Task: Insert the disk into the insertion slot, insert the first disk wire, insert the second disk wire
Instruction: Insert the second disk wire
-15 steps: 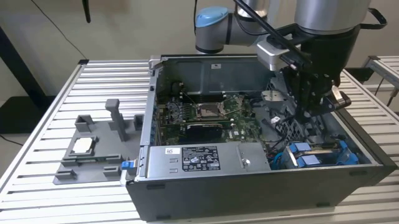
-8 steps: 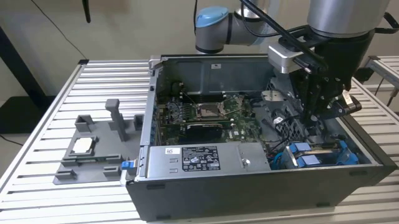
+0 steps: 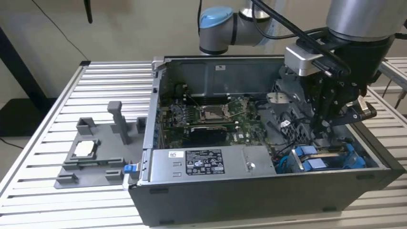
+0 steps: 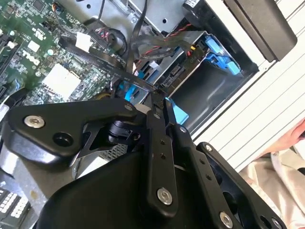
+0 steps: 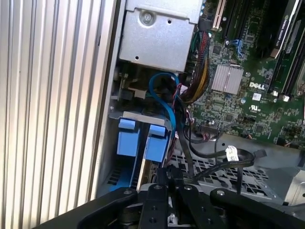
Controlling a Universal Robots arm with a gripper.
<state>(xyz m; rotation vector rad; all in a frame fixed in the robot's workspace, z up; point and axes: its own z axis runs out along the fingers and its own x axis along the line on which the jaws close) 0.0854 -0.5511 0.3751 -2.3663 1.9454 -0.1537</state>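
Note:
In the open computer case (image 3: pixel 254 200), the insertion slot (image 3: pixel 353 158) is the dark bay with blue rails at the exterior view's right front corner. Both wrist views show it, as blue rails (image 4: pixel 221 57) and blue tabs (image 5: pixel 128 138). A grey disk (image 4: pixel 167 72) lies inside it with its connector edge facing out. My gripper (image 3: pixel 322 141) hangs just above the slot. Its fingers are closed together (image 4: pixel 158 101) on the end of a flat black disk wire (image 4: pixel 114 67), which runs taut from the motherboard side. The gripper's tips (image 5: pixel 165 172) sit beside the blue tabs.
A long grey box with a white sticker (image 3: pixel 203 162) lies along the case front. The motherboard (image 3: pixel 210 114) fills the case floor, and loose cables (image 5: pixel 200 81) run beside the slot. A grey fixture (image 3: pixel 95 152) stands on the slatted table. A person's hand (image 4: pixel 295 138) is outside the case.

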